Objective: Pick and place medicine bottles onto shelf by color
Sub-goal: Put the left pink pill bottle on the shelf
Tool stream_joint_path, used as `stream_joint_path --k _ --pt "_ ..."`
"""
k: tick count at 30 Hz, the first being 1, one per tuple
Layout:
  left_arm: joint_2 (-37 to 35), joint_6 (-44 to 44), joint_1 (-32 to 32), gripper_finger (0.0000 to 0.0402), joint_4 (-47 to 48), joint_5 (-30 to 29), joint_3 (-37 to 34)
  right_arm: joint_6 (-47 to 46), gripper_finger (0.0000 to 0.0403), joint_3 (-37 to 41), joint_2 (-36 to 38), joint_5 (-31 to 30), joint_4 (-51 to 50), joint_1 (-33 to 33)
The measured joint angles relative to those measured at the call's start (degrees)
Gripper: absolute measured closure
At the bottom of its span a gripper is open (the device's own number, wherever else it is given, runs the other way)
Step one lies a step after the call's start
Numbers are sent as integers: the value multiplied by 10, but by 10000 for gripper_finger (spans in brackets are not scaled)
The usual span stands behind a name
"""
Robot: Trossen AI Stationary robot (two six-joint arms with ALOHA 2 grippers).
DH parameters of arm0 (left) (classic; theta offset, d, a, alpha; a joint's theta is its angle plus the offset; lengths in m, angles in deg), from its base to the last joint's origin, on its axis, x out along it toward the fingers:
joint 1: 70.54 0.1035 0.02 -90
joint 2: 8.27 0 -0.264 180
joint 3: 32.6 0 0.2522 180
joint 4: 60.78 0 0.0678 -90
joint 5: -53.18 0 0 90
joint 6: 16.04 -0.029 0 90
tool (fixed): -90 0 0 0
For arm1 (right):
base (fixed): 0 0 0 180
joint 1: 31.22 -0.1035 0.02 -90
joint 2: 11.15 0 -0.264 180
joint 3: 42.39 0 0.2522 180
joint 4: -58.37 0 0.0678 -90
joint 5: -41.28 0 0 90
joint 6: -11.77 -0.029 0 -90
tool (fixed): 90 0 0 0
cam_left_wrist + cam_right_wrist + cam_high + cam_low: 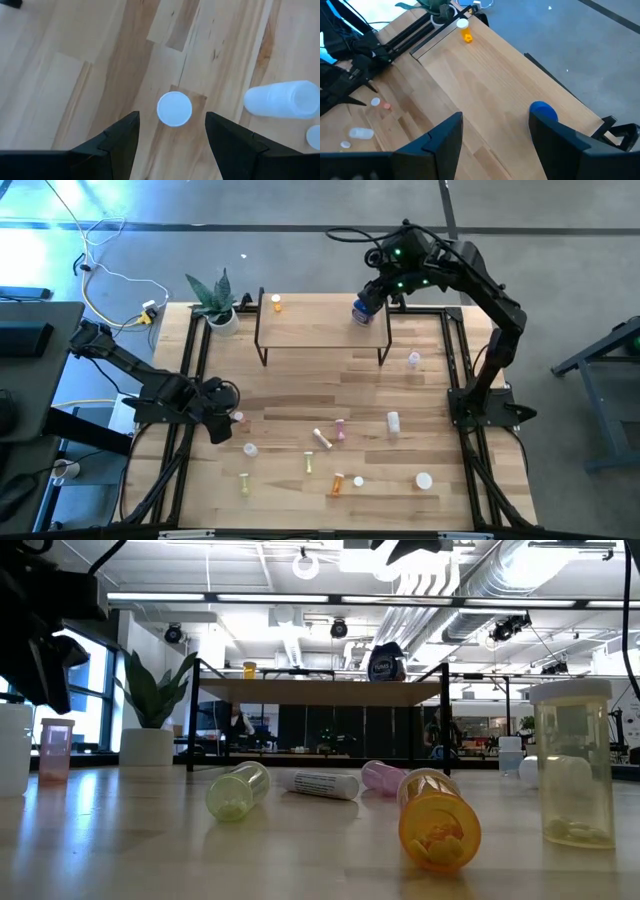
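- The right arm reaches over the shelf (322, 323); its gripper (368, 308) hangs above the blue bottle (543, 110) at the shelf's right end, jaws open.
- The left gripper (222, 418) points straight down at the table (300, 380), jaws open over a pink bottle (174, 108).
- An orange bottle (276, 304) stands at the shelf's left end.

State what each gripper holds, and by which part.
Nothing is held. The left gripper hangs open above a capped bottle on the table. The right gripper is open over the shelf, the blue bottle standing free beyond its fingers.
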Motion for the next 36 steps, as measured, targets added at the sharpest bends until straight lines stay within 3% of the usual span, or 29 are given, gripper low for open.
stream_joint_path --k 22,36 --pt "86 13 1 189 -74 -28 -20 5 185 0 0 0 0 0" --pt "86 13 1 288 -74 -23 -20 5 185 0 0 0 0 0"
